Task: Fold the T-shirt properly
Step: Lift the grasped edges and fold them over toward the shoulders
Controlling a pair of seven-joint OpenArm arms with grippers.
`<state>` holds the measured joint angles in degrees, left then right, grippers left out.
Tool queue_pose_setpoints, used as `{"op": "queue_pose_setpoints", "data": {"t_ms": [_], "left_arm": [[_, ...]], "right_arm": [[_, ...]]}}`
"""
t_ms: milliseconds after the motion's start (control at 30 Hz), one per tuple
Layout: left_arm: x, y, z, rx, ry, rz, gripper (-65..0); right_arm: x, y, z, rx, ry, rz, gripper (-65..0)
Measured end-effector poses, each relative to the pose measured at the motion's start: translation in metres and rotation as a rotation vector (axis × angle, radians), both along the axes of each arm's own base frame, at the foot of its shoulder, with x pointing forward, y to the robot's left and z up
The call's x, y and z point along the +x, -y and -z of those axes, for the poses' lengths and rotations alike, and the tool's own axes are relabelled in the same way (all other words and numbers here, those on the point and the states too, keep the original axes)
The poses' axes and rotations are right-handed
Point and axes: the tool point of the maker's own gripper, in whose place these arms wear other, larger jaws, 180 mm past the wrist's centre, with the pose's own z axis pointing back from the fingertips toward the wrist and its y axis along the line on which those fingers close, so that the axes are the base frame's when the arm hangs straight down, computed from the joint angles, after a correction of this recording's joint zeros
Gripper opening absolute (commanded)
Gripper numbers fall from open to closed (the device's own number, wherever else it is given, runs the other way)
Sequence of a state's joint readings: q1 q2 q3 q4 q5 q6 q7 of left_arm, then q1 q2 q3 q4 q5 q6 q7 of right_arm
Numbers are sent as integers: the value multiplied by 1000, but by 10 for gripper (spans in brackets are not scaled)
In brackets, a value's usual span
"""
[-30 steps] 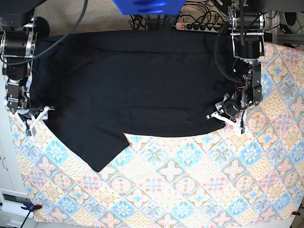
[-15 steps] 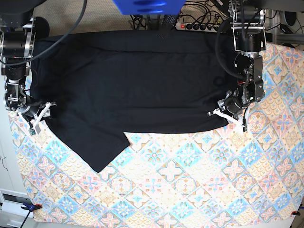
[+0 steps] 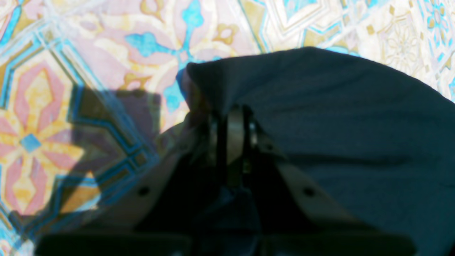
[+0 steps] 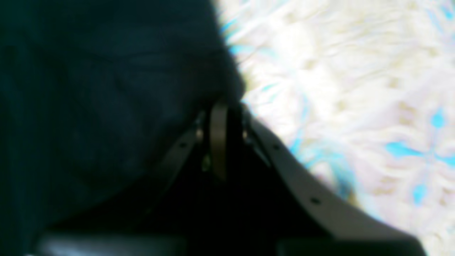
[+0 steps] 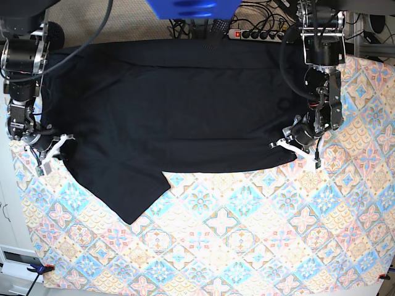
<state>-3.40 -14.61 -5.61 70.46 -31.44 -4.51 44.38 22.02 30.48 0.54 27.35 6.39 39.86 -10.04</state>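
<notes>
The black T-shirt point(image 5: 173, 105) lies spread across the far half of the table, with one sleeve point(image 5: 133, 197) pointing toward the near left. My left gripper point(image 5: 295, 150) is at the shirt's right lower corner. In the left wrist view it point(image 3: 233, 117) is shut on a raised fold of the black cloth point(image 3: 355, 124). My right gripper point(image 5: 52, 150) is at the shirt's left edge. In the right wrist view it point(image 4: 220, 113) is shut on the cloth's edge point(image 4: 89, 89). The pale mark is not visible.
A patterned tablecloth point(image 5: 247, 234) covers the table and is bare in front of the shirt. A power strip point(image 5: 256, 34) with cables and a blue object point(image 5: 191, 8) sit behind the far edge. The table's left edge runs close to my right arm.
Both grippers have shifted slightly toward the far side, holding the shirt's edges. The lower hem at the right side has moved up a little with my left gripper.
</notes>
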Motion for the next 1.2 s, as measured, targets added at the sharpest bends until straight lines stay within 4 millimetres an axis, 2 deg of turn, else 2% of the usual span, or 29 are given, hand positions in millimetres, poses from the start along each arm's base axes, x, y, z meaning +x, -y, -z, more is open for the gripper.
{"op": "queue_pose_setpoints", "data": {"t_ms": [100, 233, 300, 367, 467, 567, 667, 833, 933, 1033, 1200], "left_arm": [[-3, 2, -7, 10, 23, 12, -650], [-2, 9, -32, 24, 94, 39, -650], [-6, 11, -42, 35, 123, 55, -650], [-15, 10, -49, 43, 140, 60, -650], [-34, 0, -53, 66, 137, 47, -650], [-50, -7, -60, 79, 142, 46, -650], [-64, -10, -66, 95, 148, 43, -650], [-84, -6, -71, 104, 142, 78, -650], [-97, -6, -69, 111, 122, 81, -650], [-110, -10, -63, 126, 87, 96, -650], [-118, -12, -58, 132, 67, 96, -650]], "right_arm": [[1, 3, -3, 1, 9, 10, -622], [6, 0, -12, -28, 32, -26, -625], [0, -2, -14, -45, 38, -49, -643], [-12, -4, -10, -78, 11, -82, -648], [-37, 5, -12, -94, 14, -62, -648], [-54, 22, -23, -137, 23, -35, -648], [-63, 31, -39, -153, 52, -17, -648], [-93, 49, -48, -208, 42, 12, -648], [-113, 48, -49, -233, 22, -8, -648], [-120, 45, -60, -211, 58, 1, -648], [-138, 45, -71, -168, 90, 30, -648]]}}
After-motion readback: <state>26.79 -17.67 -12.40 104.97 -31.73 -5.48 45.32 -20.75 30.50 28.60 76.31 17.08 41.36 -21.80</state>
